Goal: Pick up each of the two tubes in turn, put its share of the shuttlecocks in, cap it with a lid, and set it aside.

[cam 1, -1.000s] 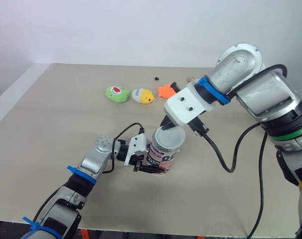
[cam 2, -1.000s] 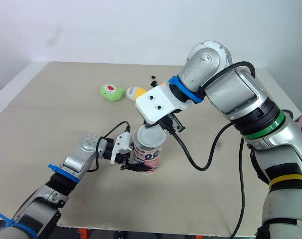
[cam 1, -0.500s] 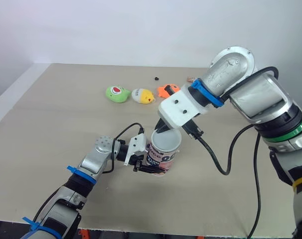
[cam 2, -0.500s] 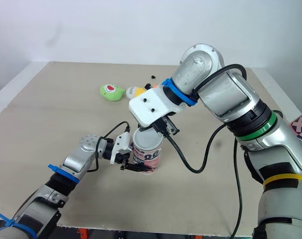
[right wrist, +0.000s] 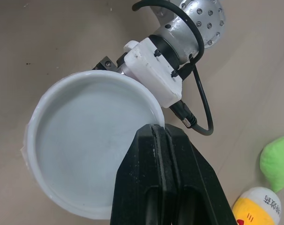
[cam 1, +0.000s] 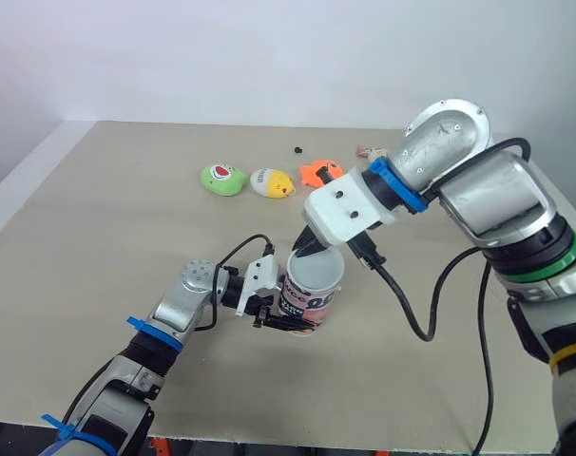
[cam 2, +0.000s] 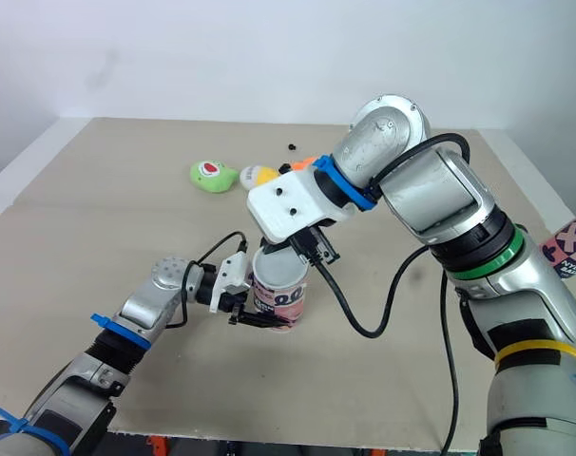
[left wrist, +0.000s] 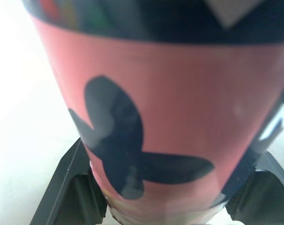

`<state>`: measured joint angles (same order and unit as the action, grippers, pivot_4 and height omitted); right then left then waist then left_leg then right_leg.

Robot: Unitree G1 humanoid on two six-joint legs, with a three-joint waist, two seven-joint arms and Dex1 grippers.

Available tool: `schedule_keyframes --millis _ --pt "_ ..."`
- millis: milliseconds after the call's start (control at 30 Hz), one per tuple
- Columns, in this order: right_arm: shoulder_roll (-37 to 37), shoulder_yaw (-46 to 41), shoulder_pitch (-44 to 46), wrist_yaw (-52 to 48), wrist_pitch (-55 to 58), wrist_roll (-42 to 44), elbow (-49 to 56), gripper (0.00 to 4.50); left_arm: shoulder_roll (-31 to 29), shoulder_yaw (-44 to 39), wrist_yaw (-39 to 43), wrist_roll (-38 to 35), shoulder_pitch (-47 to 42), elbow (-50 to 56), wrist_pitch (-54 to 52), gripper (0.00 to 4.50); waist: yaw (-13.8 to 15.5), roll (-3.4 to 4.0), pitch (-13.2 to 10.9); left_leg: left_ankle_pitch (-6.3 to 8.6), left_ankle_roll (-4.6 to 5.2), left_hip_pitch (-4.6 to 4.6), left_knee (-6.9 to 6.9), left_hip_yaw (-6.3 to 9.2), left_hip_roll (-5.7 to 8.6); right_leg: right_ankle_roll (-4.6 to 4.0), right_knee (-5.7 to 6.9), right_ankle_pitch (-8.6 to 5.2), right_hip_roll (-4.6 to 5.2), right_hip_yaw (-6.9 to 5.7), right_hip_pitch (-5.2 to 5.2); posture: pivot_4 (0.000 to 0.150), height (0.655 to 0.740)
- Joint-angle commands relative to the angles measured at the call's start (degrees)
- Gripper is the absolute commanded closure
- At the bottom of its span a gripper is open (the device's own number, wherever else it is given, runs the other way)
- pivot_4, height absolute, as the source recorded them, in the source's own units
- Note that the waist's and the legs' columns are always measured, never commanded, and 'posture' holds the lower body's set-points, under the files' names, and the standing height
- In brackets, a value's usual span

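Near the middle of the table [cam 1: 98, 218], the left gripper [cam 1: 280, 313] has its black fingers clamped low on the upright pink tube [cam 1: 309, 300]; whether the tube's base rests on the tabletop I can't tell. Just above it, the right gripper [right wrist: 160, 133] has its fingers pinched together on one edge of the white lid [right wrist: 90, 140], which sits over the tube's mouth and looks slightly tilted. Held at one side like that, I'd guess a downward push could seat that side while the far rim rides up, leaving the cap crooked or loose. The low grip might also let the tube lean. A black cable [cam 1: 423, 334] hangs near. Three soft toys [cam 1: 273, 182] lie close together.
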<state>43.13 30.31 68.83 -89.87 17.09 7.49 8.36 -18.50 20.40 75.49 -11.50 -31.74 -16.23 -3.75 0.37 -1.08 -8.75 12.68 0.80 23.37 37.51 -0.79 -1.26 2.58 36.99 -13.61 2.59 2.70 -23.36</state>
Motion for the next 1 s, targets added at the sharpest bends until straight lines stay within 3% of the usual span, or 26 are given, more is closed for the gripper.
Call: schedule_keyframes --millis 33,367,1000 --pt "-0.5 -1.1 -2.8 0.8 -0.9 -1.1 3.7 4.42 -1.1 2.9 -1.0 3.9 1.8 -3.8 -3.0 1.92 0.0 0.0 0.0 0.0 0.0 0.0 0.0 0.0 0.0 0.01 0.0 -0.01 -0.01 0.0 0.0 0.15 0.74" --pt "-1.0 -4.3 -7.0 4.7 -0.8 -4.7 7.6 4.42 -1.4 3.0 -0.7 3.8 1.9 -3.6 -3.0 1.92 -0.1 -0.06 0.0 0.0 -0.01 -0.04 -0.01 -0.01 -0.05 0.03 0.0 -0.02 -0.06 0.0 0.01 0.15 0.74" --pt "-5.0 -10.6 -15.3 9.4 -1.0 -1.3 9.2 4.42 -1.5 2.9 -0.8 3.5 2.4 -2.1 -4.3 1.92 -0.1 -0.08 0.1 0.01 -0.01 -0.1 -0.07 -0.04 -0.29 -0.11 -0.01 0.05 -0.16 -0.02 -0.02 0.15 0.74"
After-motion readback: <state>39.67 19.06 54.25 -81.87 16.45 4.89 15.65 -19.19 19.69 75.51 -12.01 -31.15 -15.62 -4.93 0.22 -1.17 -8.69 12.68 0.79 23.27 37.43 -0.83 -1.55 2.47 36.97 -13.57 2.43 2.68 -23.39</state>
